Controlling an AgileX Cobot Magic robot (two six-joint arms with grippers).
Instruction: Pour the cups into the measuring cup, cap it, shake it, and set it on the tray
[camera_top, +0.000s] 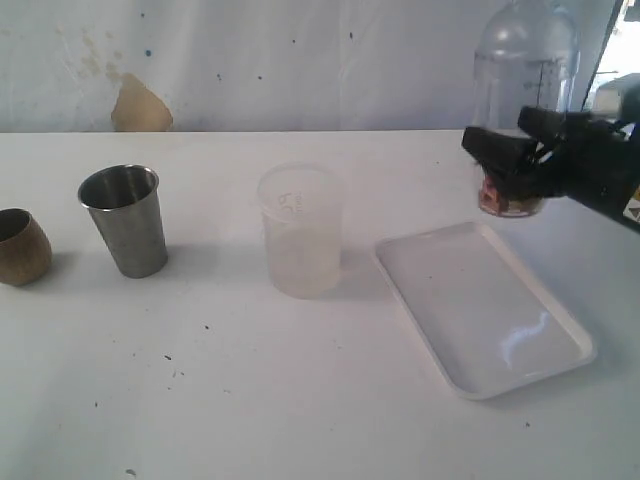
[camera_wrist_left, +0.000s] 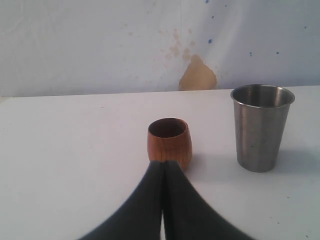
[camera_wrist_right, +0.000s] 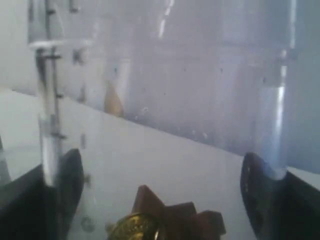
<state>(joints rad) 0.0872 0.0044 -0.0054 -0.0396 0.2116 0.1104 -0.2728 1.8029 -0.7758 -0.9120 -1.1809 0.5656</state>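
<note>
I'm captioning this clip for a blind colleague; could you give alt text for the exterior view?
The right pincer grips a clear measuring cup with a domed cap and brown pieces at its bottom, beyond a white tray. On the white table, from left: a wooden cup, a steel tumbler and a frosted cup.

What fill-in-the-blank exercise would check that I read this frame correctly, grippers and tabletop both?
1. The left gripper is ___, its tips aimed at the wooden cup.
2. The steel tumbler stands ___, mouth up, next to the wooden cup.
3. The right gripper grips the measuring cup, while the tray is ___, with nothing on it.
Missing words: shut; upright; empty.
</note>
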